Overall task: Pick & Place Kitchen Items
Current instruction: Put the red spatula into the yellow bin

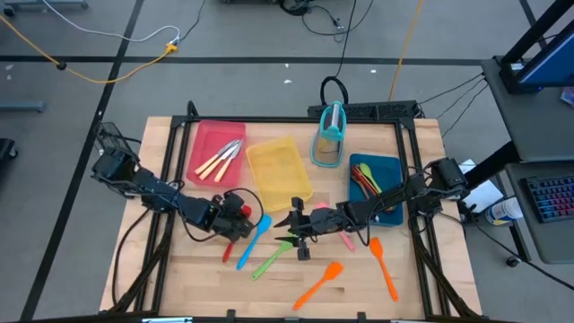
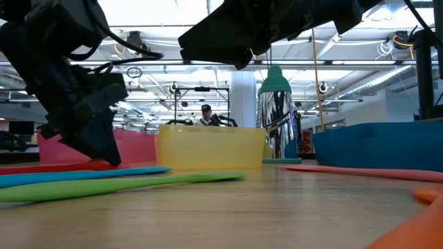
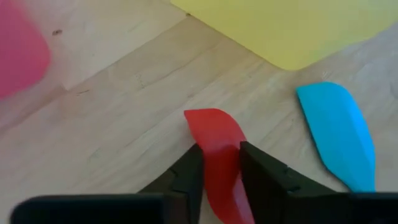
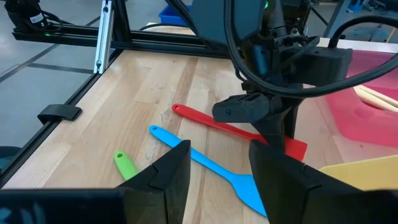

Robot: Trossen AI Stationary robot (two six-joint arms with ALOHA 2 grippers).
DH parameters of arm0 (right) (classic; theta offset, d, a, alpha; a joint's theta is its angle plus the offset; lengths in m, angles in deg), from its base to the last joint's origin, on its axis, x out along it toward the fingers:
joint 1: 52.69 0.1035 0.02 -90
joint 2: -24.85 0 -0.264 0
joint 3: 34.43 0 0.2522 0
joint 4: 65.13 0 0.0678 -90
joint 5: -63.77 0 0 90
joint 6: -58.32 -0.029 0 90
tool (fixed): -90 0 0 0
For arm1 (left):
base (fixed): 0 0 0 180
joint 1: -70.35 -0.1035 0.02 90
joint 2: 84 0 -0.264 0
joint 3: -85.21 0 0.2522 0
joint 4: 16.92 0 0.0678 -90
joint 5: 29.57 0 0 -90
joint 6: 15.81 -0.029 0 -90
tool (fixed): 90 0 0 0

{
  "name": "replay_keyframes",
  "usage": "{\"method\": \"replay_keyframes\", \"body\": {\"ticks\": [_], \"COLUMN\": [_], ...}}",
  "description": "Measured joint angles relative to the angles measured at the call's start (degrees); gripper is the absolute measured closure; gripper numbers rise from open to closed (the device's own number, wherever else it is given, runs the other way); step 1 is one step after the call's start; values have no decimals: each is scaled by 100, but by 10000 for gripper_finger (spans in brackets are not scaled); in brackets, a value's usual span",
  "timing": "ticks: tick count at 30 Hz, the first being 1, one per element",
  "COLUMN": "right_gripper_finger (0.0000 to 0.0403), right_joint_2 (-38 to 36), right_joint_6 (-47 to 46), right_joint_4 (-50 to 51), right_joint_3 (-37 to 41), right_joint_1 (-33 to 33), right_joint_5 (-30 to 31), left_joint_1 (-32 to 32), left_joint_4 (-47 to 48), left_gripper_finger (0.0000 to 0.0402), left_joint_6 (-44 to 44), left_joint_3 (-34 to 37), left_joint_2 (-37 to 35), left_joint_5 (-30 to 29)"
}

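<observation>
My left gripper (image 1: 235,213) stands low over the table's middle and is shut on a red spatula (image 4: 224,127). A blue spatula (image 1: 254,235) and a green one (image 1: 272,261) lie flat on the wood beside it. My right gripper (image 1: 300,235) is open and empty just right of them. In its wrist view the fingers (image 4: 174,177) stand above the blue spatula (image 4: 205,163). Two orange spatulas (image 1: 320,285) (image 1: 384,265) and a pink utensil (image 1: 345,239) lie toward the near right. My left gripper pinches the red spatula's flat blade (image 3: 214,134) between its two fingers (image 3: 189,177), one on each long edge. The fingers come from above, slanting down. The handle (image 4: 199,118) lies along the table, with its free end on the wood.
A pink-red tray (image 1: 208,135) holds cream-handled knives and metal utensils. A yellow tray (image 1: 278,170) stands at mid-table. A blue tray (image 1: 387,169) holds several utensils. A teal-framed holder (image 1: 330,135) stands at the far edge. Bare wood lies at the near left.
</observation>
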State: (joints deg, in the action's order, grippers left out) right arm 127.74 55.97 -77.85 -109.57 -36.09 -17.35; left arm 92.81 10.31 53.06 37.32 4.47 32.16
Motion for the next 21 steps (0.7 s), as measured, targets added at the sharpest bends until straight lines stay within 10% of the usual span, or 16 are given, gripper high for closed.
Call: {"method": "replay_keyframes", "body": {"ticks": [8,21], "right_gripper_finger": [248,248], "right_joint_2": [0,0], "right_joint_6": [0,0], "right_joint_4": [8,13], "right_joint_3": [0,6], "right_joint_1": [0,-2], "right_joint_5": [0,2], "left_joint_1": [22,601], "left_joint_4": [-128,-285], "left_gripper_finger": [383,384], "left_joint_6": [-102,-184], "left_joint_3": [-7,-91], "left_joint_2": [-7,-273], "left_joint_5": [-36,-117]}}
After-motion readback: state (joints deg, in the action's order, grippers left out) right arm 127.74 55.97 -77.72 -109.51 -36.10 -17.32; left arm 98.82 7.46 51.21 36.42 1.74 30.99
